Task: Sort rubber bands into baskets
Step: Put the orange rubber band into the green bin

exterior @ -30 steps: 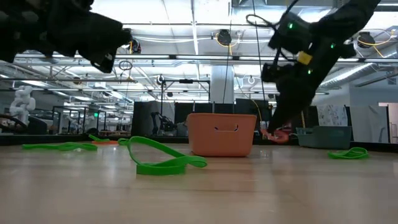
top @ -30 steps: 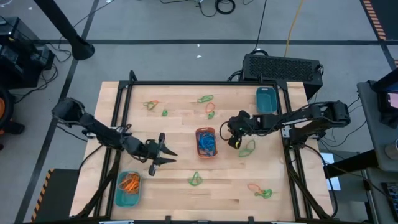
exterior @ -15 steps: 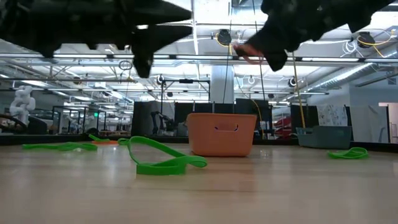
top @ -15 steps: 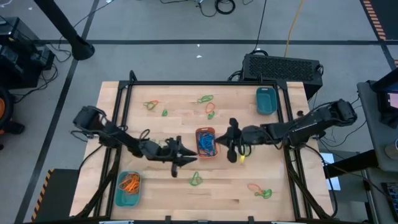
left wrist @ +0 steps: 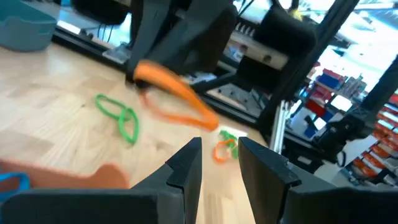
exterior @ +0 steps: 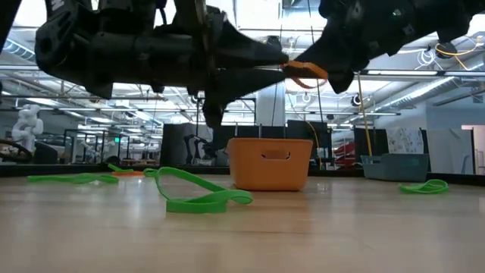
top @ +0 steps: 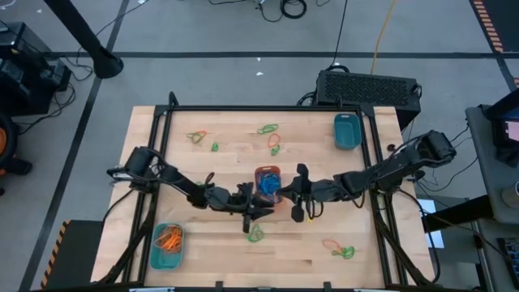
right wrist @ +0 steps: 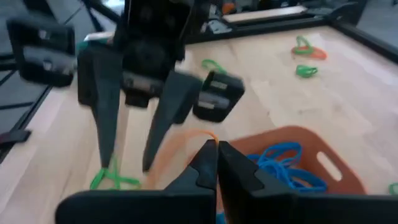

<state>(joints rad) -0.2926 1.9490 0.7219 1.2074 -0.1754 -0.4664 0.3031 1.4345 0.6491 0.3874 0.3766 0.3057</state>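
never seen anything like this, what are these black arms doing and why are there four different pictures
These are two robot arms at a wooden table, each ending in a two-finger gripper. One picture looks straight down, one looks level across the tabletop, and two come from cameras on the arms' wrists.

Small rubber bands lie scattered on the wood, like the green band in front. There are three baskets: an orange basket in the middle holding blue bands, a teal basket with orange bands, and another teal basket at the far right.

The right gripper is shut on an orange band, held in the air beside the orange basket. The left gripper is open, its fingers pointed toward that band.
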